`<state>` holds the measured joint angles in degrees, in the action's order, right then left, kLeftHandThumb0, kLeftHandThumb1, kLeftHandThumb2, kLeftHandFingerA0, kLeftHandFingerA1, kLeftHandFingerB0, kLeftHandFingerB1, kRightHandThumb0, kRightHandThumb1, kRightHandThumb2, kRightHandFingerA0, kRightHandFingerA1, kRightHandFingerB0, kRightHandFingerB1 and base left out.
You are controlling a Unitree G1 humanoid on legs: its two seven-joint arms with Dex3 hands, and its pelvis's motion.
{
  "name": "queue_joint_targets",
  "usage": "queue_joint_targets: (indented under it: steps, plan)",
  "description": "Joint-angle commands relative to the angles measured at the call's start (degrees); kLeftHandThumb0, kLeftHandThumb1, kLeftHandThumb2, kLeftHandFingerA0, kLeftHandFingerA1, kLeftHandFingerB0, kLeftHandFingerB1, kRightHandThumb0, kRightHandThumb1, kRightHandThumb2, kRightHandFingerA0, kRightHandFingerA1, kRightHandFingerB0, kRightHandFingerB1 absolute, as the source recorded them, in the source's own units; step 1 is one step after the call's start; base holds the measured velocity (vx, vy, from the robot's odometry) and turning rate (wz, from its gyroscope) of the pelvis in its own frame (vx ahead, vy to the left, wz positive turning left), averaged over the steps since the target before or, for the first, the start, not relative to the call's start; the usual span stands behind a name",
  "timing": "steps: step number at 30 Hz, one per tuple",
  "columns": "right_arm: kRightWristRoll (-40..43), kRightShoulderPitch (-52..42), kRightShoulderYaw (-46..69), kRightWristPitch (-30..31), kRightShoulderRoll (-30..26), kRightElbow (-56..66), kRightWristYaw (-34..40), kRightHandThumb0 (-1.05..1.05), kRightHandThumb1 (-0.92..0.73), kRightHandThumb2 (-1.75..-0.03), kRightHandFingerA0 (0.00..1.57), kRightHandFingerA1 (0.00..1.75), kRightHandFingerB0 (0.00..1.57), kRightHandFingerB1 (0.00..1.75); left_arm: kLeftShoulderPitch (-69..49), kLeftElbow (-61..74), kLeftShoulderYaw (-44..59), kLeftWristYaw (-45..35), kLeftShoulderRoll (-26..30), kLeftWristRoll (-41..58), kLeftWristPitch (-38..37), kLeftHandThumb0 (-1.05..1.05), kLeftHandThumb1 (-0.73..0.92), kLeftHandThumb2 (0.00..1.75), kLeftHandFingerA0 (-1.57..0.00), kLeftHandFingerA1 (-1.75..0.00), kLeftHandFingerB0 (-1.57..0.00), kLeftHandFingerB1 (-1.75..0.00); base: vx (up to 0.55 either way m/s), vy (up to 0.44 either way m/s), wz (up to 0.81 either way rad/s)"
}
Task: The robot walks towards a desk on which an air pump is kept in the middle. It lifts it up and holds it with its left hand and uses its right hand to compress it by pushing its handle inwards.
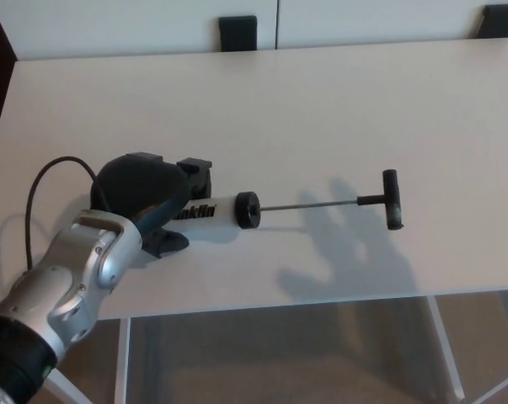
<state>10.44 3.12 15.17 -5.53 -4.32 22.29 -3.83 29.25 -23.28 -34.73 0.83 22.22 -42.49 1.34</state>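
Right, the air pump (211, 209) lies across the white bench (321, 109), its pale barrel carrying dark lettering and ending in a black cap, with a thin rod fully drawn out toward three o'clock to a black T-handle (392, 199). Left hand (148, 195) is clenched round the barrel's nine o'clock end, silver forearm coming in from seven o'clock, a black cable looping off beside it. Pump sits a little toward the near edge, left of centre. Up at twelve o'clock two dark brackets (237, 32) stand against the wall. A hand-shaped shadow falls beneath the rod.
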Motion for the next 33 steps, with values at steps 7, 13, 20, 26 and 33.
queue_joint_targets:
  steps: [7, 13, 20, 26, 33]
  plan:
    - [-4.56, 3.78, -12.12, 8.56, 2.34, -21.11, -0.35, -0.88, -0.83, -1.18, 0.0, 0.12, 0.0, 0.1, -2.59, 5.83, 1.01, -3.08, 3.79, -0.75, -4.84, -0.12, 0.74, 0.56, -0.62, -1.75, -0.45, -1.44, 0.0, 0.0, 0.0]
    - [-3.45, 3.9, -13.15, 7.59, 3.42, -24.64, -0.66, -0.89, -0.83, -1.16, 0.0, 0.11, 0.0, 0.09, -3.02, 7.91, 1.74, -4.47, 4.23, -0.91, -4.12, -0.27, 0.66, 0.84, -1.01, -1.42, -0.64, -1.15, 0.0, 0.0, 0.0]
    - [-2.49, 3.24, -13.86, 6.96, 4.37, -24.22, -1.89, -0.9, -0.83, -1.17, 0.0, 0.11, 0.0, 0.1, -3.83, 9.57, 2.02, -4.79, 4.39, -2.13, -3.73, -0.12, 0.75, 0.58, -0.66, -1.75, -0.51, -1.41, 0.0, 0.0, 0.0]
    - [-0.27, 2.28, -13.62, 8.34, 5.63, -22.13, -2.83, -0.87, -0.87, -1.18, 0.0, 0.12, 0.0, 0.1, -3.84, 9.46, 2.46, -5.35, 4.39, -2.48, -4.46, -0.13, 0.73, 0.57, -0.65, -1.75, -0.51, -1.41, 0.0, 0.0, 0.0]
    - [1.89, 2.62, -12.36, 8.95, 6.12, -21.25, -3.87, -0.88, -0.89, -1.19, 0.0, 0.12, 0.0, 0.08, -3.24, 8.79, 3.12, -5.74, 4.49, -2.2, -5.25, -0.12, 0.78, 0.57, -0.64, -1.75, -0.47, -1.5, 0.0, 0.0, 0.0]
